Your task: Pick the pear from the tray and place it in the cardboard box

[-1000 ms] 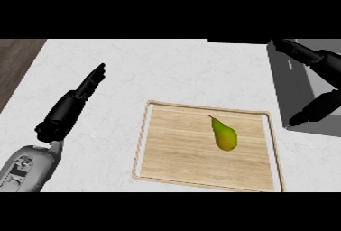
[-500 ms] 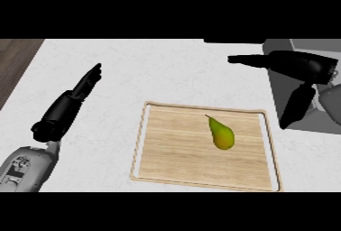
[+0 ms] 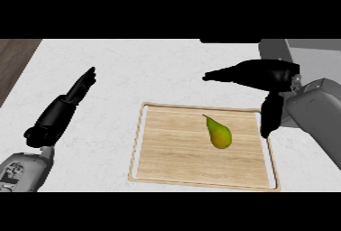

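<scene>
Head view, looking steeply down on a white counter: a pear lies on its side on a wooden tray at the centre of the frame, stem pointing to the upper left, fat end toward the lower right. It sits right of the tray's middle, touched by nothing.

At upper right, the right hand hangs above the counter just beyond the tray's far right corner, fingers spread apart and holding nothing. One finger reaches left toward the middle of the frame; the thumb points down along the tray's right edge, near the pear but clear of it. Its grey forearm enters from the right edge.

At left, the left hand rests well apart from the tray, fingers straight and together, pointing toward the upper part of the frame, empty.

A grey shape at the upper right corner, partly hidden behind the right hand, cannot be made out. Dark wood floor shows at upper left.
</scene>
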